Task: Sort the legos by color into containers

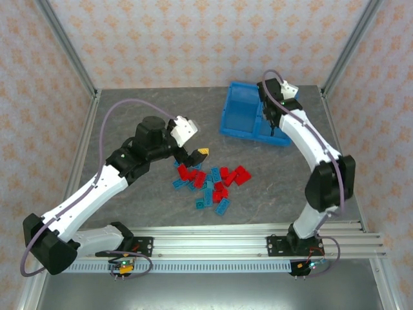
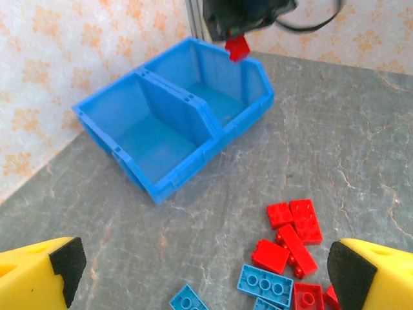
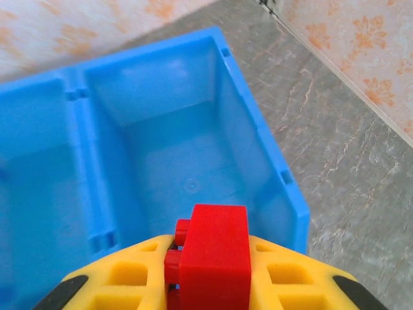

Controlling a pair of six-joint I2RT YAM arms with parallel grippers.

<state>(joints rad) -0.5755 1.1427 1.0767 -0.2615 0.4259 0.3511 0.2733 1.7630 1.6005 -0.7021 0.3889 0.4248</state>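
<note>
My right tool [image 3: 213, 284] pinches a red studded plastic brick [image 3: 214, 248] over the bright blue plastic bin [image 3: 258, 148]; my left tool [image 2: 206, 271] hangs wide above loose red and teal bricks [image 1: 213, 184].

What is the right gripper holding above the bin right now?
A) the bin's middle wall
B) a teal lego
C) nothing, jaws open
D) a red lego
D: in the right wrist view a red lego sits clamped in the right gripper, above the bin.
</note>
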